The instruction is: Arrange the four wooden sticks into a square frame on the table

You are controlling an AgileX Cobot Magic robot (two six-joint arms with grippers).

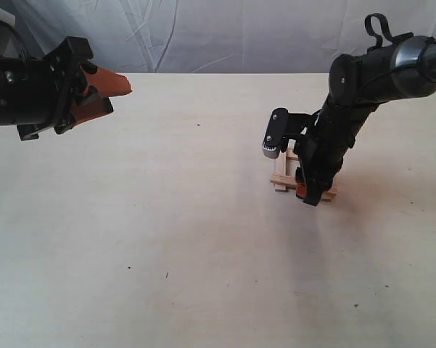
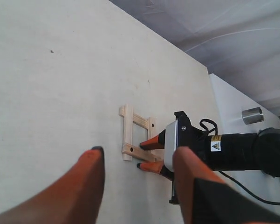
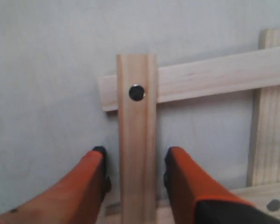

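The four wooden sticks lie as a small square frame on the table, right of centre. My right gripper reaches down onto the frame's near side. In the right wrist view it is open and straddles one stick, with a gap on each side. That stick's dotted end rests on a cross stick; a third stick and a fourth close the square. My left gripper hangs open and empty above the far left; its view shows the frame.
A grey wrinkled cloth backdrop hangs behind the table's far edge. Bare table surface spreads to the front and left of the frame. The right arm slants down from the upper right.
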